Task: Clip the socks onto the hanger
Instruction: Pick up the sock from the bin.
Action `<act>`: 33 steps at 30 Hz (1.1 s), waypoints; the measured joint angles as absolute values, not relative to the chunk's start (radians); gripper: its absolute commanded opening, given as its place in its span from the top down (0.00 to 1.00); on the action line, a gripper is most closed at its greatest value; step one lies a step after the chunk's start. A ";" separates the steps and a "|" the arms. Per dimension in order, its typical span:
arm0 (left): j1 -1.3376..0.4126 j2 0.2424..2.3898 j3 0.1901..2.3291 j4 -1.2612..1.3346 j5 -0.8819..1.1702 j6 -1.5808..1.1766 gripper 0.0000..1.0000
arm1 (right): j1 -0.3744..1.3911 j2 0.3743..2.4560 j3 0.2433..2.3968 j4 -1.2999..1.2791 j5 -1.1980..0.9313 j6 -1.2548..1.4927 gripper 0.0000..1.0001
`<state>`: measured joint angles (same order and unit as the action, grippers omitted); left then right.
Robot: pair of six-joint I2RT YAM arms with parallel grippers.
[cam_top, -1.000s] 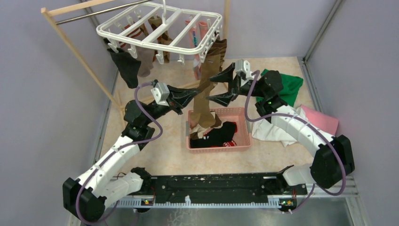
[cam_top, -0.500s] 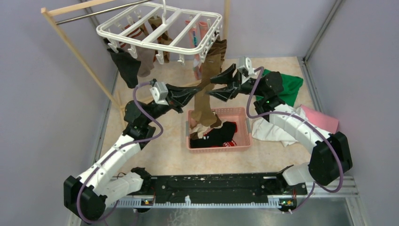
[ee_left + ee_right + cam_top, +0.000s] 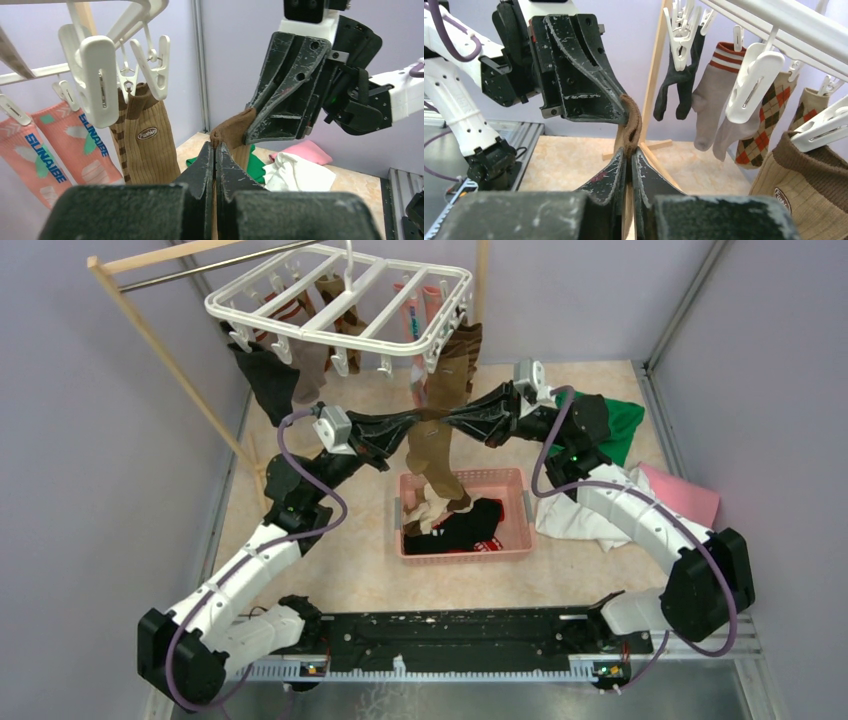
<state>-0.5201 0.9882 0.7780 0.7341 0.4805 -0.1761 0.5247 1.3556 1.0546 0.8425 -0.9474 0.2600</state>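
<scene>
Swinging in from the right, my right gripper (image 3: 452,420) has shut beside my left gripper (image 3: 416,424). Both now pinch the brown sock (image 3: 430,455) at its cuff, over the basket (image 3: 465,554), below the hanger (image 3: 784,25) and its near right corner. It is light, soft and floppy, so the ribbed cuff edge is where to hold it.

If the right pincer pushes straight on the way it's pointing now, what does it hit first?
The left pincer, which sits nearly tip to tip with the right pincer. Both are shut on the same brown sock, and apparently only its fold lies between them.
</scene>
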 measured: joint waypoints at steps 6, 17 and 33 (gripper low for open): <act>-0.538 1.009 0.780 0.734 0.393 -0.186 1.00 | 0.548 1.337 1.054 0.816 -0.926 0.211 1.00; -0.611 1.040 0.835 0.652 0.271 -0.166 0.69 | 0.578 1.259 1.050 0.550 -0.601 0.025 1.00; -0.618 0.995 0.947 0.485 0.292 -0.110 0.14 | 0.570 1.216 1.040 0.431 -0.502 -0.117 1.00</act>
